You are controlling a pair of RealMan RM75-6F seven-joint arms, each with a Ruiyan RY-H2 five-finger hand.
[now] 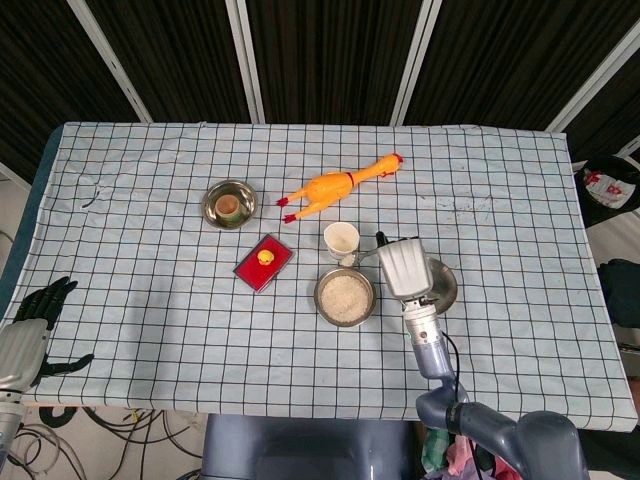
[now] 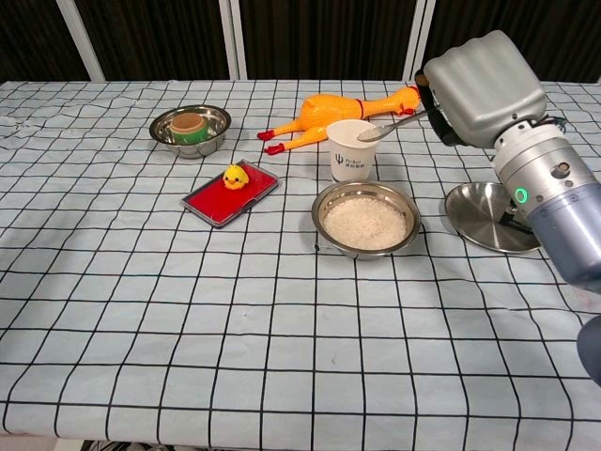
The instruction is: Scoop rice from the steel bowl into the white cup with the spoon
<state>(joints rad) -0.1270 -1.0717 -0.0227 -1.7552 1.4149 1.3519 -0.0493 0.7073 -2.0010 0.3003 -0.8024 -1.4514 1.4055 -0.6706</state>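
Observation:
My right hand point(image 2: 481, 86) point(image 1: 399, 267) grips a metal spoon point(image 2: 387, 126) whose bowl hangs just over the rim of the white cup point(image 2: 353, 149) point(image 1: 341, 240). Whether rice lies in the spoon is too small to tell. The steel bowl point(image 2: 366, 218) point(image 1: 345, 296) full of white rice sits in front of the cup, below and left of the hand. My left hand point(image 1: 32, 325) rests off the table's near left corner, fingers apart and holding nothing.
A steel lid or plate point(image 2: 490, 216) lies right of the rice bowl under my right arm. Behind the cup lies a rubber chicken point(image 2: 340, 110). A red tray with a small yellow duck point(image 2: 231, 193) and a second steel bowl holding a tape roll point(image 2: 191, 128) sit to the left.

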